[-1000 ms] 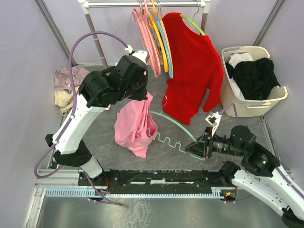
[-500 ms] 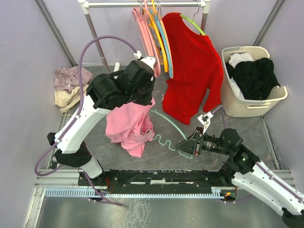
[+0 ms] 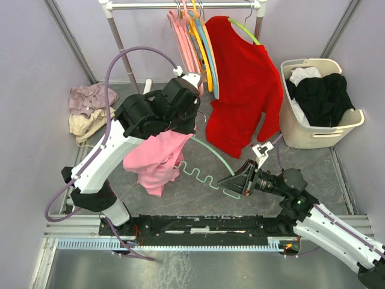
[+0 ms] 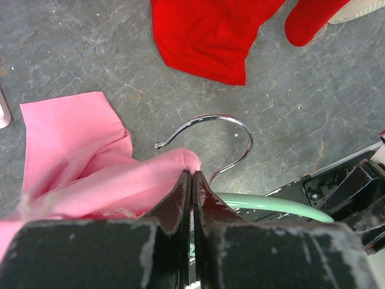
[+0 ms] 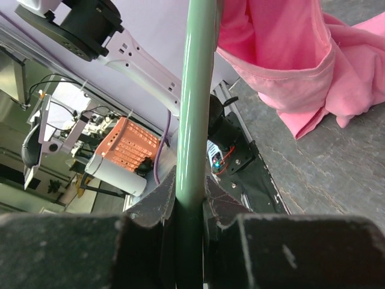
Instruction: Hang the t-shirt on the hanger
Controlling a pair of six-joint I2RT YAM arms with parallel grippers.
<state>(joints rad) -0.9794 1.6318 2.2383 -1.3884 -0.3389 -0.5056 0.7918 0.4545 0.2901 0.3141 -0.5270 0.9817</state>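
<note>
The pink t-shirt (image 3: 154, 159) hangs bunched from my left gripper (image 3: 187, 131), which is shut on a fold of it (image 4: 120, 186); the fingertips (image 4: 194, 173) meet with cloth between them. The mint-green hanger (image 3: 212, 154) is held off the floor, and its wavy bar (image 3: 198, 176) runs toward my right gripper (image 3: 233, 183). That gripper (image 5: 191, 180) is shut on the hanger's bar (image 5: 198, 90). The metal hook (image 4: 207, 117) sticks out just past the pinched fold. The bar's far end disappears into the pink cloth (image 5: 283, 54).
A red shirt (image 3: 243, 90) hangs on a lime hanger from the rail at the back, beside pink hangers (image 3: 184, 48). At the right stands a cream laundry basket (image 3: 290, 131) with dark clothes. A beige clothes pile (image 3: 84, 111) lies at the left.
My right gripper has carried the hanger to the left, toward the shirt. The left arm has shifted right and the hanging t-shirt has swung to the left.
</note>
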